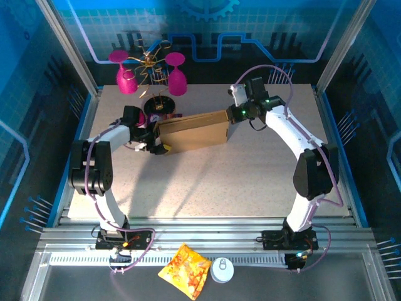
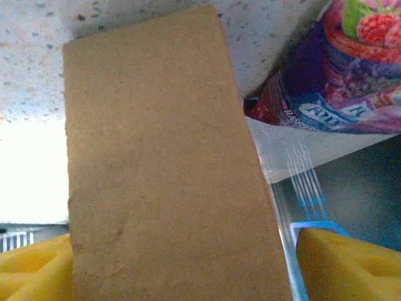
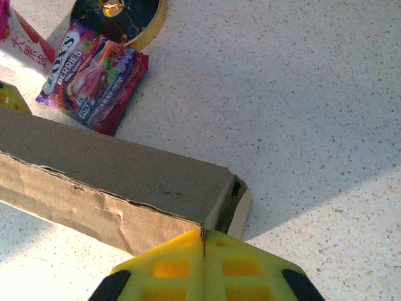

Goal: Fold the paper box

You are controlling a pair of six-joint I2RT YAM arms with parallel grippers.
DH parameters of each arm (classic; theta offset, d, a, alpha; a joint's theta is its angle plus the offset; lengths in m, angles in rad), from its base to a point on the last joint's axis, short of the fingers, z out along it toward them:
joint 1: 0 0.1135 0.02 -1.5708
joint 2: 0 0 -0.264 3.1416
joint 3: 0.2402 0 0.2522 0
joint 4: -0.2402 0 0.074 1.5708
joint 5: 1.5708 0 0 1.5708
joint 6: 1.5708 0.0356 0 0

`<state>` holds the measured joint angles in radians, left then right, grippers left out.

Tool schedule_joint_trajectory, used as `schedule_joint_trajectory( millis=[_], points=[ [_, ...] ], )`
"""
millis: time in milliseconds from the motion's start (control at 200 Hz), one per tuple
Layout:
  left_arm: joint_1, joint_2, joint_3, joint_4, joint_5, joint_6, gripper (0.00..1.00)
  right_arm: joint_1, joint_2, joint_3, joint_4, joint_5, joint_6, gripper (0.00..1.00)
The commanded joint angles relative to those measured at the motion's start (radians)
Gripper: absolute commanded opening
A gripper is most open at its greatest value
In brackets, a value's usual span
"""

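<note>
From above, the plain brown corrugated cardboard mailer box [image 1: 191, 133] is over the speckled white table [image 1: 250, 175], between the left gripper [image 1: 149, 135] and the right gripper [image 1: 233, 115]. At the left wrist, its yellow fingers [image 2: 338, 263] stand apart, flanking the cardboard. At the right wrist, the jaws are pressed together at the box's end corner.

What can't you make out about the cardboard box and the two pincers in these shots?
1. Left wrist view: the paper box panel hides the table beneath it; whether the left pincer touches it is unclear.
2. Right wrist view: the box's walls hide its inside; the shut right pincer covers its near corner.
3. Top view: flaps and tabs are too small to tell.
4. Purple packet: cut off by the left wrist frame's edge.
</note>
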<state>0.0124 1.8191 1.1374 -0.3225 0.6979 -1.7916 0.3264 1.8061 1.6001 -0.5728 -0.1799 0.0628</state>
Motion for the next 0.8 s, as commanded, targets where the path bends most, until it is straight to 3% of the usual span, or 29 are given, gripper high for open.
schedule_joint_trajectory(
  millis=[0,125,250,425,795],
  points=[
    [0.009,-0.065,-0.037,-0.011,0.028,0.086,0.8,0.017,0.021,0.021,-0.044,0.017,-0.013,0.0],
    [0.012,-0.098,-0.056,-0.003,0.029,0.109,0.86,0.016,0.021,0.018,-0.045,0.017,-0.017,0.0],
    [0.015,-0.137,-0.056,-0.016,0.006,0.147,0.78,0.012,0.024,0.02,-0.05,0.016,-0.016,0.0],
    [0.016,-0.178,-0.031,-0.108,-0.033,0.212,0.77,0.006,0.03,0.036,-0.059,0.013,-0.02,0.0],
    [0.015,-0.169,-0.075,-0.144,0.01,0.266,0.86,0.018,0.043,0.054,-0.061,0.022,-0.017,0.0]
  ],
)
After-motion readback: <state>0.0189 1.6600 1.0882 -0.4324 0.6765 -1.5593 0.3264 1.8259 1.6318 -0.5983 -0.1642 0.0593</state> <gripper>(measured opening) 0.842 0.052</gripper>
